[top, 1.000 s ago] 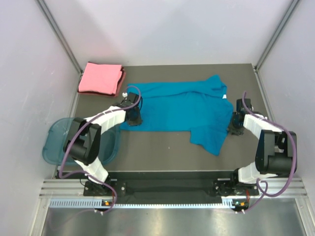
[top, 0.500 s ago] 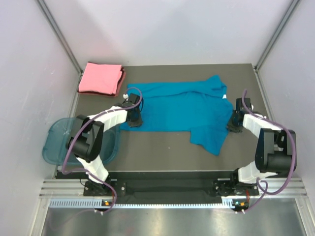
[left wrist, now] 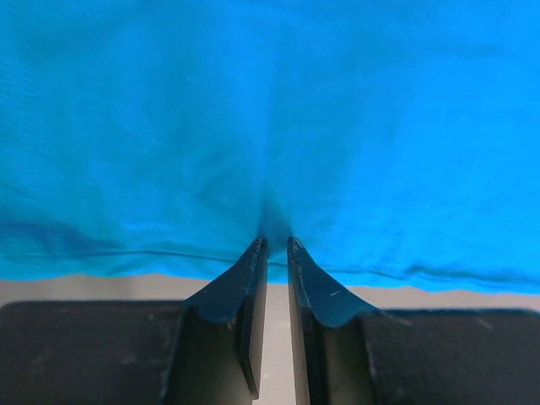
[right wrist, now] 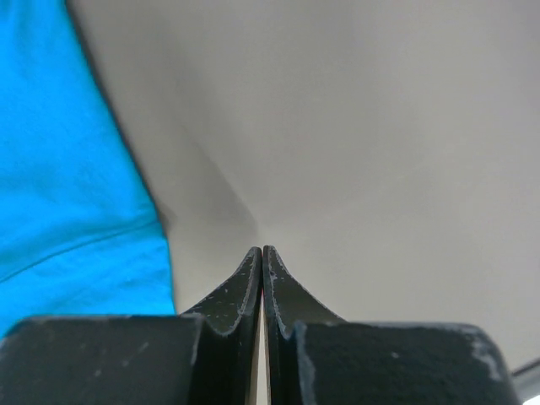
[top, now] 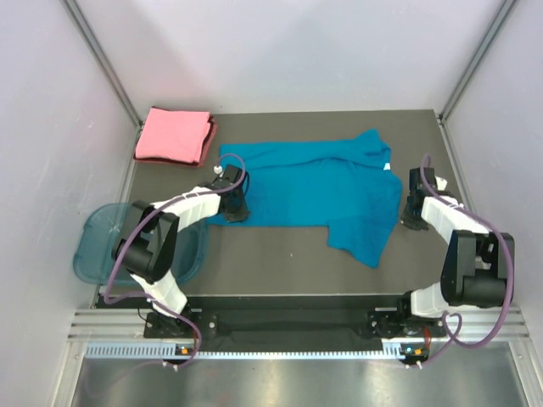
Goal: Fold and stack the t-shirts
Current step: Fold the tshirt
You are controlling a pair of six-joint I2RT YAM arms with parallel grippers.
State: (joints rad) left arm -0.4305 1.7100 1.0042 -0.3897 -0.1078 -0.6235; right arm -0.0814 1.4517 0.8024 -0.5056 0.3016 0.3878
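Top external view, item one: teal shirt (top: 314, 182), spread flat on the table (top: 271, 254), long axis running from one gripper to the other, one sleeve hanging out toward the arm bases.

Item two: left gripper (top: 235, 208), set at the shirt's hem end. In the left wrist view the fingertips (left wrist: 256, 251) are drawn nearly together on the hem, and the cloth is puckered toward them; the hem is judged not to be held. All the rest of the shirt lies ahead of these fingers.

Item three: right gripper (top: 413, 222), pressed closed with nothing held, resting over bare table. The shirt's edge is seen just beside it, on its left in the wrist view, not touched.

Item four: pink shirt (top: 174, 136), already folded, well beyond the left gripper at the far corner.

Item five: tub (top: 92, 246), behind and outward of the left gripper, off the cloth.

Judgement: the fold turns on both ends being held. The collar end is nearest the right gripper and neither end is yet gripped. Nothing is seen in the way between them.
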